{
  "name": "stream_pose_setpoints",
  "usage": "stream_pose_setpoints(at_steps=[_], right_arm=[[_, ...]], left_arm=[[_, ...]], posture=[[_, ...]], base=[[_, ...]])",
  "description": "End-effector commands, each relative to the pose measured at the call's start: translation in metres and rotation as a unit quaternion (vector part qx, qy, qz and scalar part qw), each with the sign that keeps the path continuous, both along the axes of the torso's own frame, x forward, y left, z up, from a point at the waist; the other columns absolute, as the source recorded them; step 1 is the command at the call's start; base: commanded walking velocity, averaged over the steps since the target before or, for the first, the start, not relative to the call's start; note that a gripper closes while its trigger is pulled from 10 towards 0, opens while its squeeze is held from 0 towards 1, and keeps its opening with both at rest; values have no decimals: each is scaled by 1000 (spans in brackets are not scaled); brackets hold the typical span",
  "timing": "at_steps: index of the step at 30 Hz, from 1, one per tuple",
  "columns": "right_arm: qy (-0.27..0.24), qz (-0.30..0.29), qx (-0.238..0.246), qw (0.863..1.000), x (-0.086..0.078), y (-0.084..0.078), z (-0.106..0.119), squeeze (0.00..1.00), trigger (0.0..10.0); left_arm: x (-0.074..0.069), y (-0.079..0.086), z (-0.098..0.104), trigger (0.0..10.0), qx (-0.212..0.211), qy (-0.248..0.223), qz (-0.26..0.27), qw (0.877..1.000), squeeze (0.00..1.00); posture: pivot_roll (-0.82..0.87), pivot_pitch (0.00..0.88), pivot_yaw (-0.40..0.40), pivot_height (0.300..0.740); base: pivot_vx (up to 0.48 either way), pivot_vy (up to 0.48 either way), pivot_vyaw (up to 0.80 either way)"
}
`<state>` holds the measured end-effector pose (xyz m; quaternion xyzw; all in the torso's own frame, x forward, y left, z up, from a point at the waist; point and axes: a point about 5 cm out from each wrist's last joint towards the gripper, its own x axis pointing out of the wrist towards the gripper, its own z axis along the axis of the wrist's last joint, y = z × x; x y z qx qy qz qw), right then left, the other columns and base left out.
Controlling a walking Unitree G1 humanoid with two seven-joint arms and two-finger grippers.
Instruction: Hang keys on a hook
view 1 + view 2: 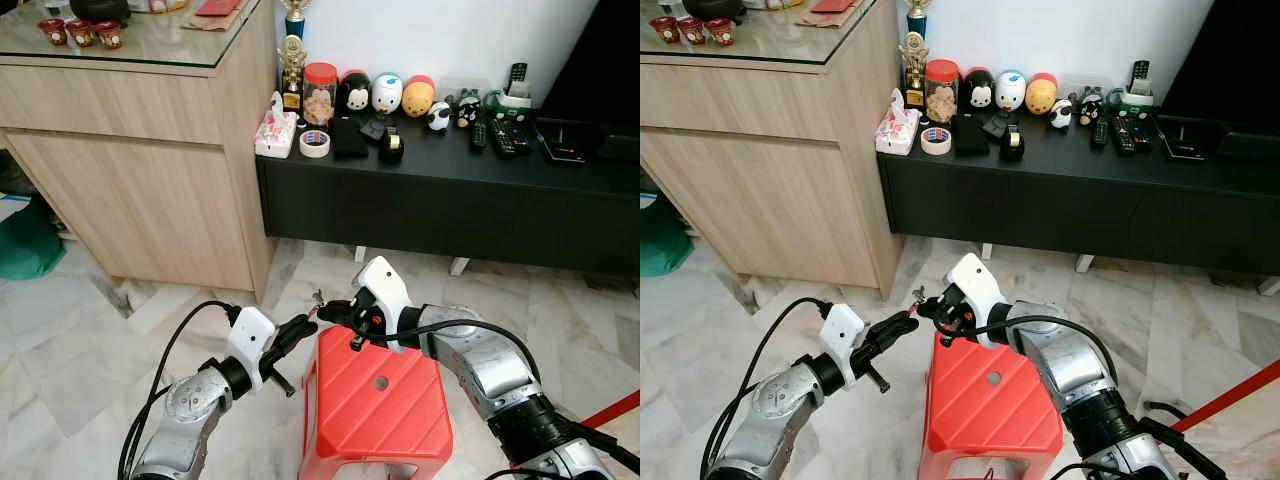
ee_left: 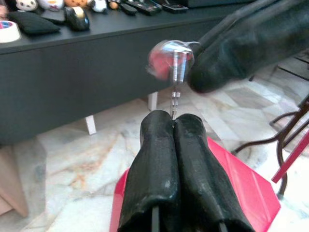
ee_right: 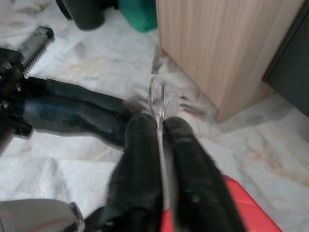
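Note:
A small bunch of keys with a metal ring and a red tag hangs between my two grippers, just above the far left corner of a red plastic stool. My left gripper is shut, and a key blade disappears between its fingertips. From the other side, my right gripper is shut on the ring end of the keys. The two grippers meet tip to tip, with the left gripper's fingers lying just beside the right one's.
A black low console stands ahead, carrying figurines, a tape roll and remotes. A wooden cabinet with a glass top is at the left. A green bag lies on the marble floor. A red bar crosses the right edge.

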<state>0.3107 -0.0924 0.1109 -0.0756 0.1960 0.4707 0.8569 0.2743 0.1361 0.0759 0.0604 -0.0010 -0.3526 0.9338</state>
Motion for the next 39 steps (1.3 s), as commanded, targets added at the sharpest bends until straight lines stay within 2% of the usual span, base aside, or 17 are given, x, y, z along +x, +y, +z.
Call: stream_pose_setpoints(at_steps=[1,2,3,4,9,15,20,22,23,24,25,30,32,35,36,37,39], right_arm=[[10,-15,-4,1000,0,-8,-4,1000,10000],[9,-26,14,1000,2,-7,0,937,10000],[9,-26,14,1000,2,-7,0,937,10000],[9,-28,24,999,3,-7,2,0,10000],[7,-44,54,998,7,-7,11,0,10000],[-4,-129,57,990,22,-18,9,0,10000],[19,-227,25,973,23,-35,-28,0,10000],[20,-232,24,972,22,-35,-31,0,10000],[48,-258,23,965,14,-39,-53,0,10000],[48,-258,23,965,14,-39,-53,0,10000],[83,-288,17,954,2,-43,-77,0,10000],[147,-346,-21,926,-33,-55,-126,0,10000],[165,-363,-50,916,-51,-60,-144,0,10000],[170,-359,-85,914,-68,-61,-159,0,10000],[183,-376,-80,905,-79,-62,-167,0,10000],[183,-376,-80,905,-79,-62,-167,0,10000],[184,-397,-65,897,-83,-64,-169,0,10000]], left_arm=[[-1,4,1,0,2,-2,4,1000,0],[-1,3,0,0,2,-1,4,1000,0],[-1,3,0,0,2,-1,4,1000,0],[-1,3,0,0,2,0,4,1000,0],[-2,3,-1,0,1,4,3,1000,0],[-6,5,-5,0,8,14,0,1000,0],[-11,14,-16,0,21,32,21,999,0],[-11,15,-17,0,22,33,25,999,0],[-12,22,-27,5725,33,42,59,997,0],[-12,22,-27,5725,33,42,59,997,0],[-14,31,-38,10000,35,60,99,993,0],[-26,53,-65,10000,39,118,181,976,0],[-36,65,-81,10000,46,158,225,960,0],[-47,76,-98,10000,68,192,266,942,0],[-59,84,-112,10000,73,222,312,921,0],[-59,84,-112,10000,73,222,312,921,0],[-64,97,-114,10000,65,231,354,904,0]], posture=[[90,102,-61,740],[90,102,-61,740],[90,102,-61,740],[90,102,-61,740],[88,102,-60,740],[89,103,-60,740],[92,103,-55,740],[92,103,-55,740],[92,103,-55,740],[92,103,-55,740],[92,103,-55,740],[97,102,-43,740],[99,99,-42,740],[102,95,-41,740],[99,91,-40,740],[99,91,-40,740],[84,84,-35,740]], base=[[0,0,0],[0,0,0],[0,0,0],[0,0,0],[0,0,0],[0,0,0],[0,0,0],[0,0,0],[0,0,0],[0,0,0],[0,0,0],[0,0,0],[0,0,0],[0,0,0],[0,0,0],[0,0,0],[0,0,0]])
